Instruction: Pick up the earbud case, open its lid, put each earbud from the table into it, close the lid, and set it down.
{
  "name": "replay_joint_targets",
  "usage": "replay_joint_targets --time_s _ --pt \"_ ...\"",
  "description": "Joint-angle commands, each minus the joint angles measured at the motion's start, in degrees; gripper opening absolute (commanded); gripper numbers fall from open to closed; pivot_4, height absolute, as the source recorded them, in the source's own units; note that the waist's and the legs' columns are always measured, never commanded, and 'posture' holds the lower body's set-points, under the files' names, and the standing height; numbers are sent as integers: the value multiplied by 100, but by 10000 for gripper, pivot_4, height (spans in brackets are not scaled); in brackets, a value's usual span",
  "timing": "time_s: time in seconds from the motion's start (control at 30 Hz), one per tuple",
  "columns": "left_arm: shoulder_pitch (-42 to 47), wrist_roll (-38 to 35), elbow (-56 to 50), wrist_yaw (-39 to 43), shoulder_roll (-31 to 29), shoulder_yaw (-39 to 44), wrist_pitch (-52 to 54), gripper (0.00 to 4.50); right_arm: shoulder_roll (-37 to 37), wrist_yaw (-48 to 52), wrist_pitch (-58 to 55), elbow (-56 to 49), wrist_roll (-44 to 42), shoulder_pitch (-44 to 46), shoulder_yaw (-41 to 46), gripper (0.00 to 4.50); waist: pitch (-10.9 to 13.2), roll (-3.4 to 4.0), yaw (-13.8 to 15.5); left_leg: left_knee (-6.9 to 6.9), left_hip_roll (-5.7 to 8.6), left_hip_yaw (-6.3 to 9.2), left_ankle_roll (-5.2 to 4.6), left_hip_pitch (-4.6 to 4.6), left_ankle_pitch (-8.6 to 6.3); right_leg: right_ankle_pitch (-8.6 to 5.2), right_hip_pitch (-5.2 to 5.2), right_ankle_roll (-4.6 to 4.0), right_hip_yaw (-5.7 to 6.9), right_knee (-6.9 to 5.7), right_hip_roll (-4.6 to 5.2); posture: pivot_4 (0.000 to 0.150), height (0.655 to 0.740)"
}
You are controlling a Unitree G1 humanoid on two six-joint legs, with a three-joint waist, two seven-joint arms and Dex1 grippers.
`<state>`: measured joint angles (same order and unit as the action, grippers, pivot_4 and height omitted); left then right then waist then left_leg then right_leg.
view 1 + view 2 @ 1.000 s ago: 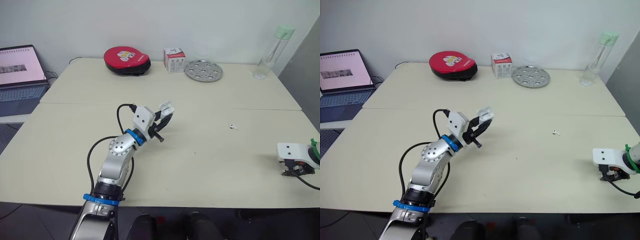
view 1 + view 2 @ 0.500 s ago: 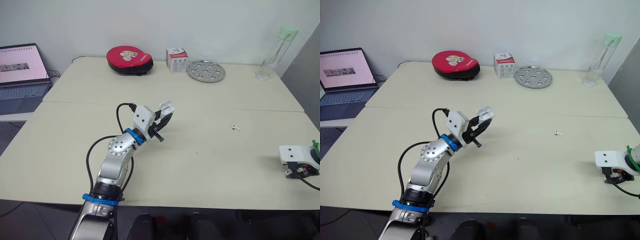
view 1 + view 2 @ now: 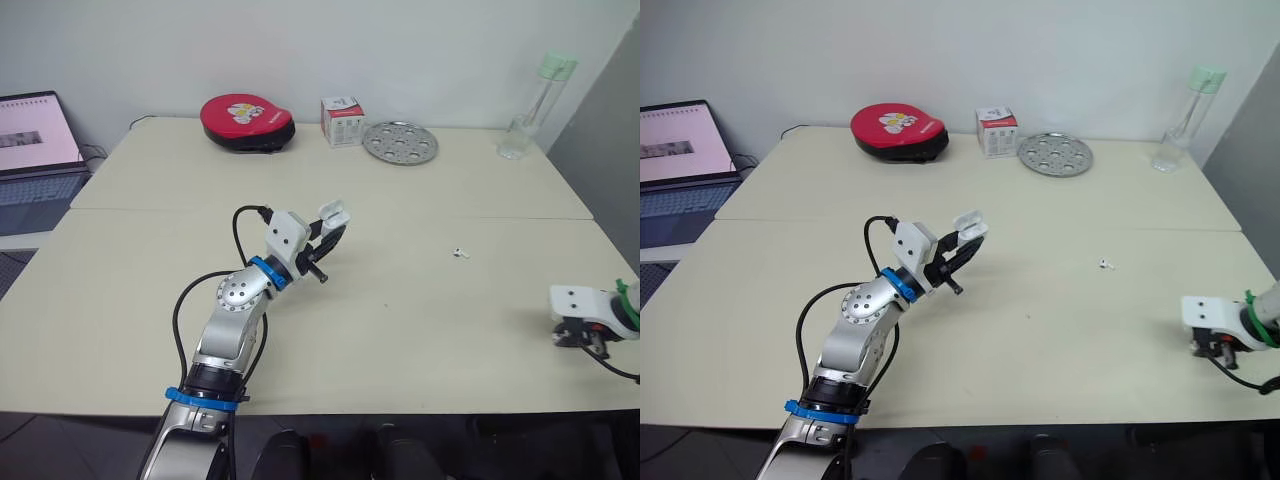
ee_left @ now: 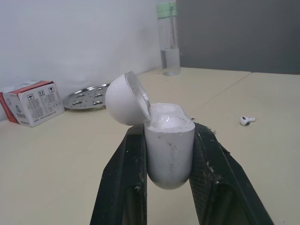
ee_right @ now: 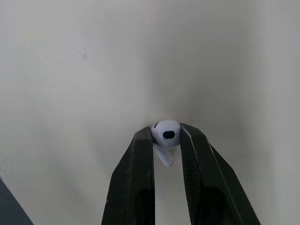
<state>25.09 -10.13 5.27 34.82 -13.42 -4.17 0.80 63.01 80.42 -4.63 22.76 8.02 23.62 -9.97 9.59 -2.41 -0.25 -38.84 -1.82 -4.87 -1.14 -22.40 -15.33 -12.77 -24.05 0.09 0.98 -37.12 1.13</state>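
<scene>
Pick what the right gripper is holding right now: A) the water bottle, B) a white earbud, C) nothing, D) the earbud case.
B: in the right wrist view the right gripper is shut on a white earbud, while the earbud case, its lid open, sits clamped in the left gripper.
</scene>
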Motion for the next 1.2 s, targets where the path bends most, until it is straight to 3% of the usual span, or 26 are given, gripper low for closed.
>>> replay_joint_targets --time_s 0.03,0.2,0.33,0.47,0.73,1.2 --pt "145 -66 5 53 43 19 -175 7699 -880 -160 -1676 -1175 -1099 475 412 4037 1 0 -78 0 -3 -2 1 4 0 3 -1 -4 -1 -2 -3 1500 7400" --pt "273 -103 204 78 182 39 -270 7699 -3235 -2114 -5301 -2876 -3289 1841 1935 4037 29 52 -134 3 1 -1 19 -3 10 2 -36 -14 -7 -69 1 1500 7400" --pt "453 -109 300 81 273 57 -430 7699 -4829 -3824 -6122 -3557 -3912 2464 2689 4037 23 54 57 2 2 22 24 -55 12 -3 -87 -26 15 -87 4 1500 7400" --pt "739 -165 456 91 309 135 -548 7699 -5753 -4891 -5865 -3861 -3924 2473 2632 4037 23 54 90 -8 26 8 16 -80 9 1 -104 -22 1 -79 23 1500 7400" --pt "1022 -267 456 67 435 137 -469 7699 -6075 -5587 -5146 -3798 -3843 2018 2165 4037 22 53 17 -13 22 4 6 -88 8 8 -114 -9 -5 -77 12 1500 7400" --pt "986 -235 316 105 467 63 -443 7699 -6029 -6010 -5095 -3661 -3928 1612 1774 4037 22 53 -12 -8 15 5 7 -87 8 7 -117 -9 -7 -78 1 1500 7400"
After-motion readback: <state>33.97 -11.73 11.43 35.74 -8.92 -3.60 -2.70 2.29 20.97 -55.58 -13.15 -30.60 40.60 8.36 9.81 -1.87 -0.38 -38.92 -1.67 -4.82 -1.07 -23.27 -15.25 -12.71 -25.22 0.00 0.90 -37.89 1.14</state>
